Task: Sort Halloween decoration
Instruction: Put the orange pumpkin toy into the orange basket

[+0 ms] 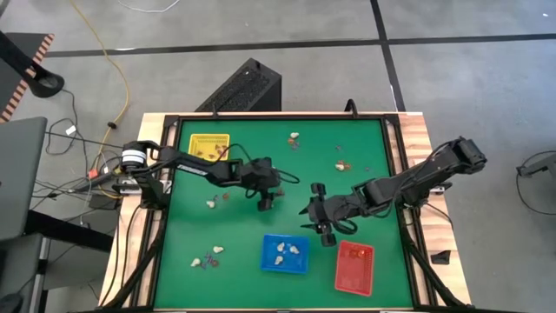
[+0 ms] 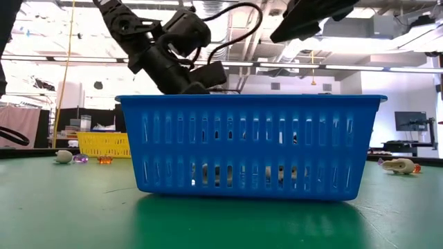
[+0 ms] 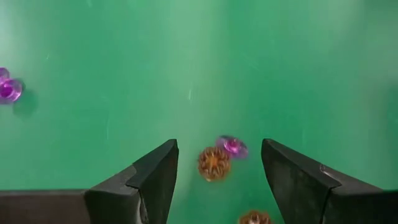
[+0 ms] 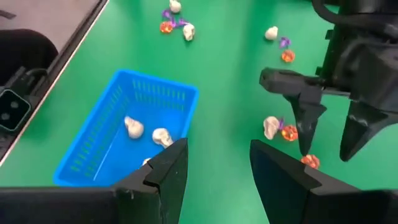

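Trinkets sit right under our left gripper (image 3: 217, 171): an orange trinket (image 3: 214, 163) lies between the spread fingers, with a purple one (image 3: 232, 146) just beside it and a second orange piece (image 3: 255, 218) nearer the wrist. Those fingers hold nothing; we judge they hover wide so they can straddle one small piece without nudging its neighbours. A further purple trinket (image 3: 9, 89) lies well apart on the green table (image 3: 280, 62).

Our right gripper (image 4: 214, 165) waits nearby, fingers parted and empty, pointed over the mat between the blue tray (image 4: 93, 149) and the other arm. The blue tray already holds whitish trinkets (image 4: 134, 128), so we take it as the place for cream pieces.

Farther out in the high view, the red tray (image 1: 354, 266) sits near the front edge beside the blue one and the yellow tray (image 1: 208, 144) at the back left; what they hold is too small to tell. Loose decorations remain scattered: a cluster at front left (image 1: 207, 256), and more near the back edge (image 1: 295, 137), so sorting looks far from finished
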